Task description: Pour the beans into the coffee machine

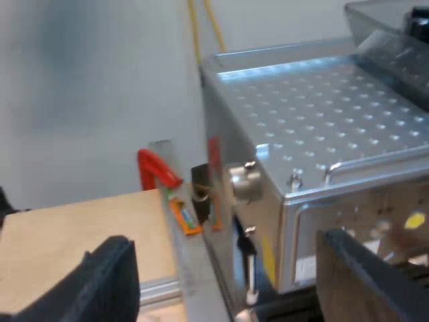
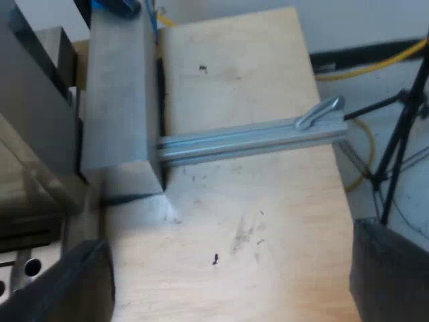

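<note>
Early stage: nothing held, pouring judged not yet begun.
One coffee machine [image 1: 322, 114] is seen beside the wooden surface [image 1: 74, 228], with one hopper [image 1: 395, 33] on its top. On the left gripper [image 1: 220, 241] and the right gripper [image 2: 224, 235] the jaws are spread and empty. Next, beans must be taken up and carried over the hopper. One red clamp [image 1: 155, 168] is noted.

Open room over machine [image 1: 322, 127] top up to hopper [image 1: 389, 27], red clamp [image 1: 155, 169] at tabletop [image 1: 80, 228] edge beside machine, rail [image 2: 248, 142] lying across tabletop, tripod [image 2: 402, 127] past its edge.
</note>
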Robot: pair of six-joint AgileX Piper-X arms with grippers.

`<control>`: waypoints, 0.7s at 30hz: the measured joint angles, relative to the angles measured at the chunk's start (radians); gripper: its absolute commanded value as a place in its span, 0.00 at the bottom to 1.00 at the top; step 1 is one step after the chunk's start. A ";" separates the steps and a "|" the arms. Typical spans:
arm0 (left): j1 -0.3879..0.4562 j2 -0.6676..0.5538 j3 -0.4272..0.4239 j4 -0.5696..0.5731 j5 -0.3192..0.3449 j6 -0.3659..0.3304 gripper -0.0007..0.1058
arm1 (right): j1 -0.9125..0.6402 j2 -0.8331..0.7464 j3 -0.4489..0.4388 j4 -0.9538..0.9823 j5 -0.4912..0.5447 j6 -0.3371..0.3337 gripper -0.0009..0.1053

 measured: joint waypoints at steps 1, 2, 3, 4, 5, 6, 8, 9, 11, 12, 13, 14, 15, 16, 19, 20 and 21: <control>0.000 -0.026 -0.002 0.032 -0.014 0.016 0.57 | 0.000 -0.019 0.000 0.001 -0.012 -0.005 0.69; 0.000 -0.033 -0.001 0.044 -0.015 0.016 0.57 | 0.000 -0.026 0.000 0.001 -0.017 -0.005 0.69; -0.002 -0.042 -0.001 0.060 -0.016 0.017 0.57 | 0.000 -0.043 0.000 0.001 -0.024 -0.005 0.69; -0.001 -0.050 -0.001 0.076 -0.016 0.019 0.57 | 0.000 -0.050 0.000 0.001 -0.025 -0.005 0.69; -0.001 -0.063 -0.001 0.098 -0.016 0.021 0.57 | 0.000 -0.050 0.000 0.001 -0.025 -0.005 0.69; -0.001 -0.073 -0.001 0.104 -0.016 0.021 0.57 | 0.000 -0.077 0.000 0.001 -0.027 -0.008 0.69; -0.001 -0.097 -0.001 0.105 -0.019 0.021 0.57 | 0.003 -0.133 0.000 0.001 -0.029 -0.008 0.69; -0.001 -0.111 -0.001 0.105 -0.019 0.021 0.57 | 0.011 -0.165 0.000 0.006 -0.034 -0.008 0.69; -0.001 -0.141 -0.001 0.108 -0.019 0.021 0.57 | 0.030 -0.208 0.000 0.020 -0.059 -0.010 0.69; -0.001 -0.164 -0.001 0.109 -0.019 0.021 0.57 | 0.044 -0.243 0.000 0.031 -0.073 -0.010 0.69; -0.001 -0.184 -0.001 0.115 -0.019 0.021 0.57 | 0.055 -0.265 0.000 0.039 -0.077 -0.010 0.69; -0.001 -0.197 -0.001 0.120 -0.019 0.021 0.57 | 0.060 -0.277 0.000 0.042 -0.080 -0.010 0.69; -0.001 -0.217 -0.001 0.131 -0.019 0.021 0.57 | 0.066 -0.293 0.000 0.047 -0.080 -0.010 0.69; -0.001 -0.225 -0.001 0.136 -0.019 0.021 0.57 | 0.066 -0.300 0.002 0.050 -0.080 -0.010 0.69; -0.001 -0.283 -0.001 0.155 -0.019 0.021 0.57 | 0.067 -0.345 0.002 0.070 -0.074 -0.010 0.69; -0.001 -0.306 -0.001 0.172 -0.019 0.021 0.57 | 0.067 -0.370 0.002 0.089 -0.074 -0.004 0.69; -0.001 -0.334 -0.001 0.182 -0.019 0.023 0.57 | 0.067 -0.395 0.004 0.114 -0.074 -0.004 0.69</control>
